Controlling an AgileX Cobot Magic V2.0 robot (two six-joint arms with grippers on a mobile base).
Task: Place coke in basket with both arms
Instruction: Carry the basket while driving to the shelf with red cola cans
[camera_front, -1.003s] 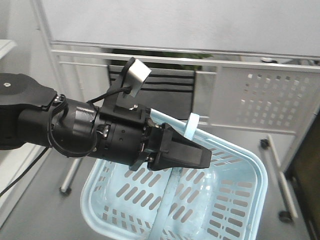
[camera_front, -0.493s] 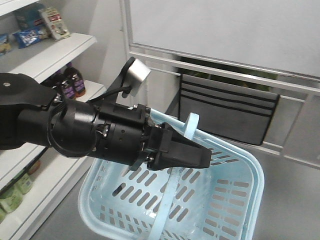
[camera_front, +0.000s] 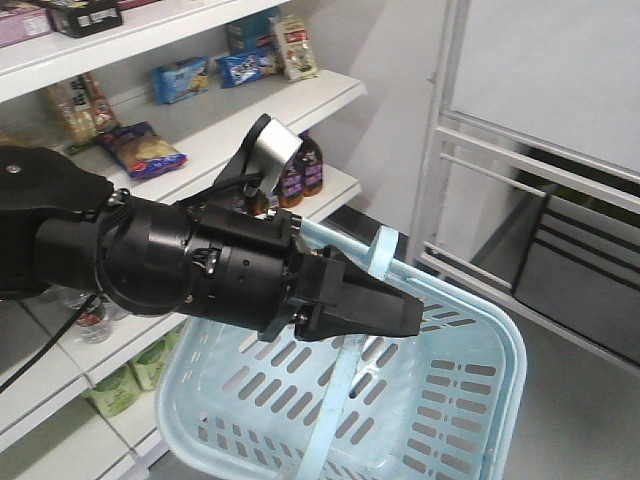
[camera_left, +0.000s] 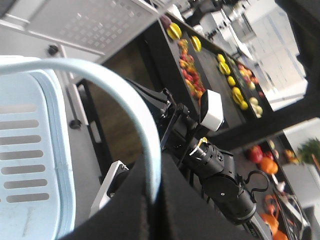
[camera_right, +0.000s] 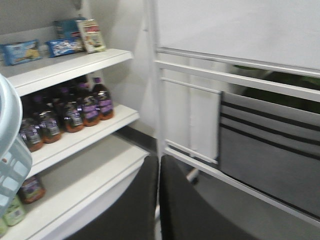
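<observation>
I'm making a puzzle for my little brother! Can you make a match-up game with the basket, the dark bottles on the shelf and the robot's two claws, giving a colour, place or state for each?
Things:
1. basket
2. dark bottles
3. left claw
4. right claw

Clues:
A. shut, holding nothing
B. light blue
C. shut on the basket's handle
D. on the shelf under the snack packets

Pairs: 1-B, 2-D, 3-C, 4-A
</observation>
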